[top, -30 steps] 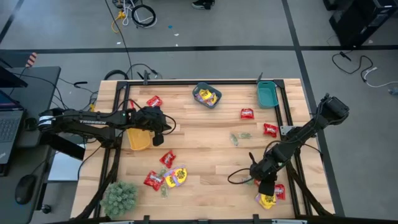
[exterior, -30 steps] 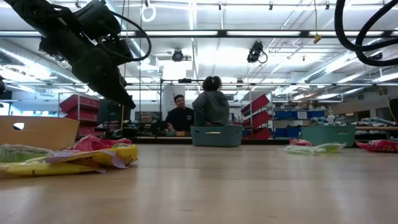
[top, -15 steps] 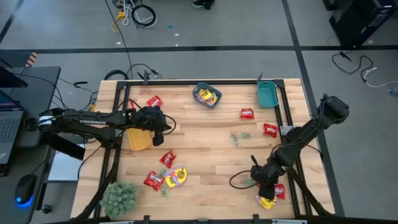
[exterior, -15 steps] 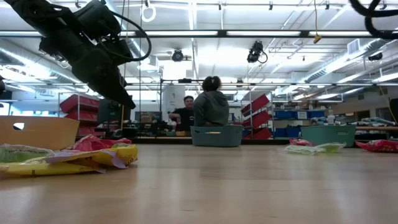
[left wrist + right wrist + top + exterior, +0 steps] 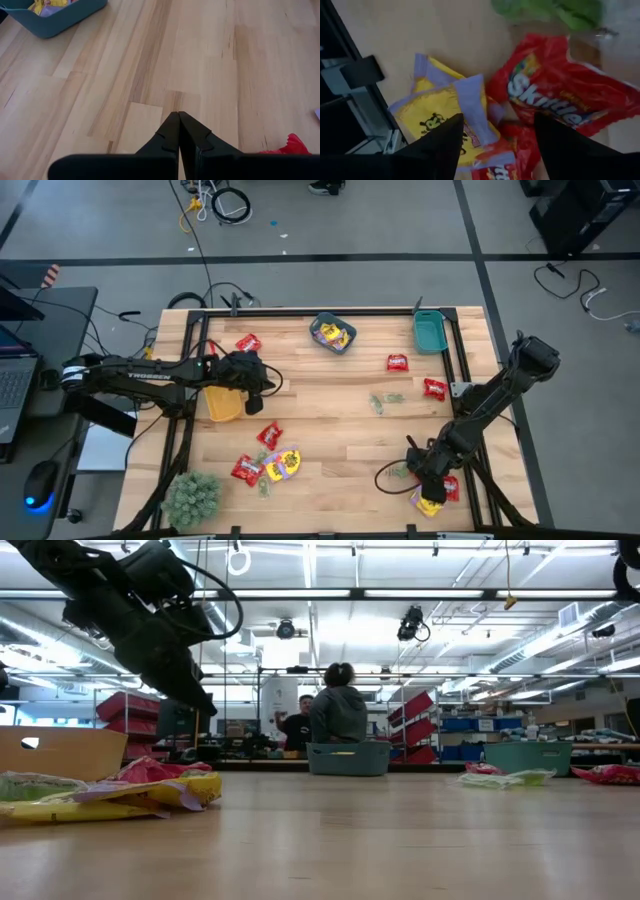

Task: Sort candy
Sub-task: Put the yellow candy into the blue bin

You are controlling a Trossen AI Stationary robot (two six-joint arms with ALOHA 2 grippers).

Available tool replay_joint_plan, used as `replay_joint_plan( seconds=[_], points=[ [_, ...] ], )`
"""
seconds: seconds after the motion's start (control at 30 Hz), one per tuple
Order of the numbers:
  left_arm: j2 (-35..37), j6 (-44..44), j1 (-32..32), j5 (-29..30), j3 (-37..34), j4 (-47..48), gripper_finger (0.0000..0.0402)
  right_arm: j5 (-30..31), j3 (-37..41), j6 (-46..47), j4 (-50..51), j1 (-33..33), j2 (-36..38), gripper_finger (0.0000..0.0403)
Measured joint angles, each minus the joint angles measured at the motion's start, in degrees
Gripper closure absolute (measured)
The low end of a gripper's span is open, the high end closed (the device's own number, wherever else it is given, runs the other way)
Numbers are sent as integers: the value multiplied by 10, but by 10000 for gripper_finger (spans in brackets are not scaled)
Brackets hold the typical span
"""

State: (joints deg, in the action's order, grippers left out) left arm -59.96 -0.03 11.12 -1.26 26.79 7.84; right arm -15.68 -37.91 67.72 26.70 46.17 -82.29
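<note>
The right gripper (image 5: pixel 497 142) is held open just above a small heap of candy, so that a yellow packet (image 5: pixel 437 115) and a red packet (image 5: pixel 560 97) lie right beneath its spread fingers, apparently for a pick. The left gripper (image 5: pixel 178 131) is kept shut over bare table (image 5: pixel 210 60), a teal bin (image 5: pixel 55 20) of yellow candy well ahead.

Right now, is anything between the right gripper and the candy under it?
Nothing visible. The right gripper is open directly over a yellow packet and a red Skittles packet, which overlap.
</note>
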Motion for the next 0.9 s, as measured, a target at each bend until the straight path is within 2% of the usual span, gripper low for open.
replay_joint_plan(
  seconds=[0.13,0.23,0.3,0.43,0.47,0.77,0.9],
  points=[
    [0,0,0,0,0,3,396,-17,0,-9,-27,0,-26,195],
    [0,0,0,3,0,3,396,-31,-1,-14,-43,0,-36,228],
    [0,0,0,4,0,3,396,-38,0,-16,-46,-1,-37,268],
    [0,0,0,5,0,3,396,-60,1,-22,-48,-10,-28,376],
    [0,0,0,5,0,2,396,-64,1,-23,-48,-13,-23,388],
    [0,0,0,12,0,2,396,-46,-13,-44,-22,-95,46,400],
    [0,0,0,35,0,0,396,-35,-38,-113,29,-163,78,402]
  ],
)
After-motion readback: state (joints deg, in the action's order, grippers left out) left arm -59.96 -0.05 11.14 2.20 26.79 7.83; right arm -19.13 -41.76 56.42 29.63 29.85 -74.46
